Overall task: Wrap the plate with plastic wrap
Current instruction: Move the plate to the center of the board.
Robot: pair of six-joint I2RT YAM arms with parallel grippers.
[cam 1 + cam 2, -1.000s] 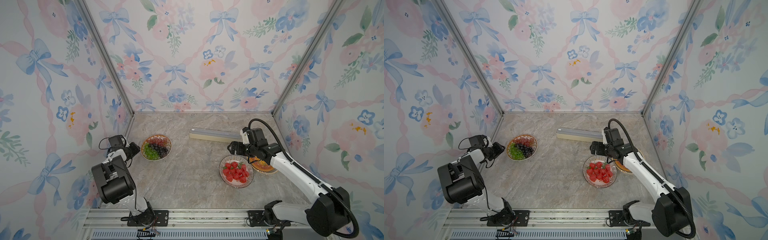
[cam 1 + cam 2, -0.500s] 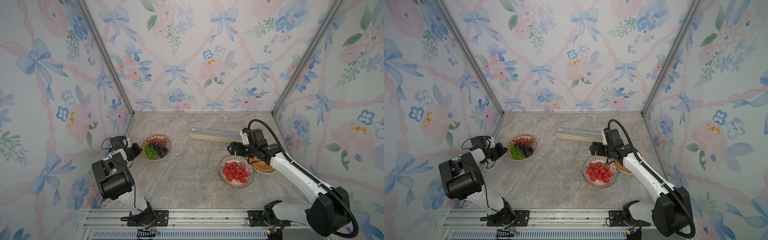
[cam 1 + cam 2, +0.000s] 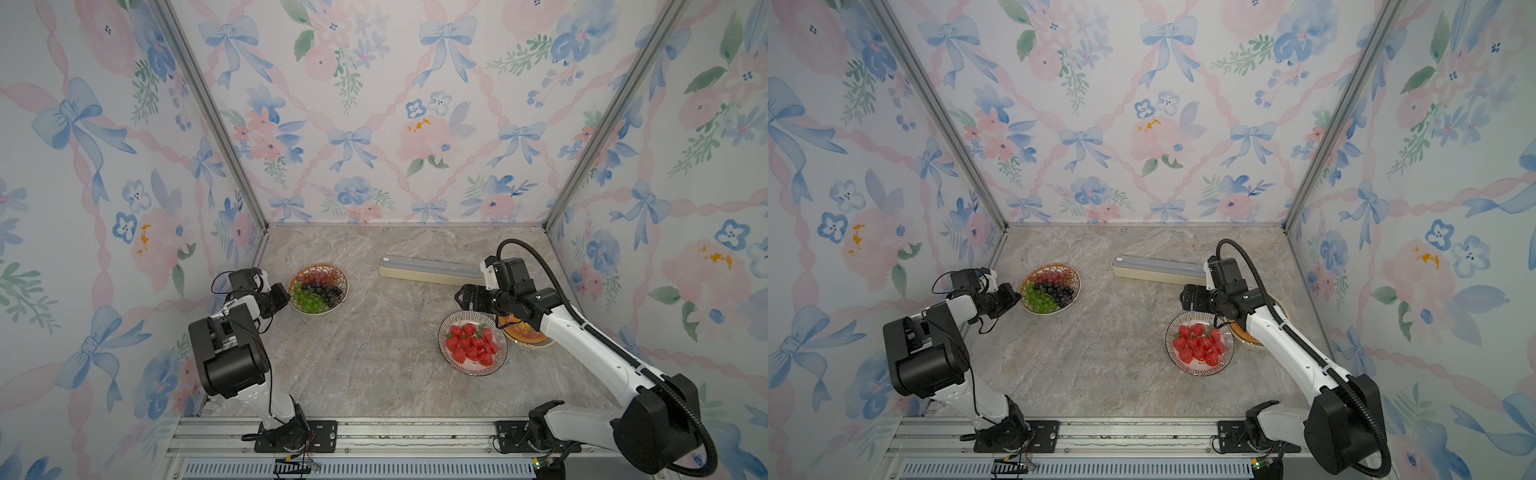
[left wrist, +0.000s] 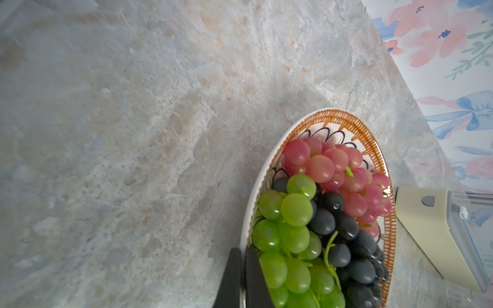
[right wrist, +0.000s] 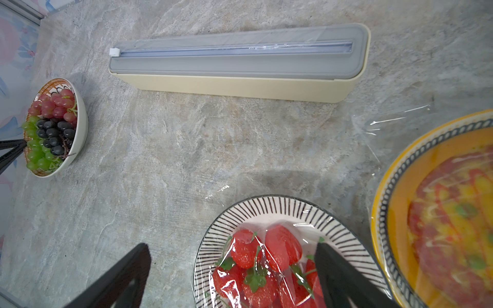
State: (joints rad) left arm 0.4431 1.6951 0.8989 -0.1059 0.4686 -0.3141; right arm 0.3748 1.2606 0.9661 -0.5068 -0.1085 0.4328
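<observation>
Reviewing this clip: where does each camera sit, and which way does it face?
Top views: high at the front, looking down over the marbled tabletop; both arms, the left gripper and the right gripper show in both top views.
Left wrist: low beside the orange-rimmed ceramic bowl of grapes, looking across it; its black fingers pinch the rim.
Right wrist: above the striped plate of film-covered strawberries, facing the long cream wrap box; its open fingers show.
Shared: both wrist views show that bowl and that box.

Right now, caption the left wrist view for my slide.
Left gripper shut on the grape plate rim; cream plastic wrap box nearby.
</observation>
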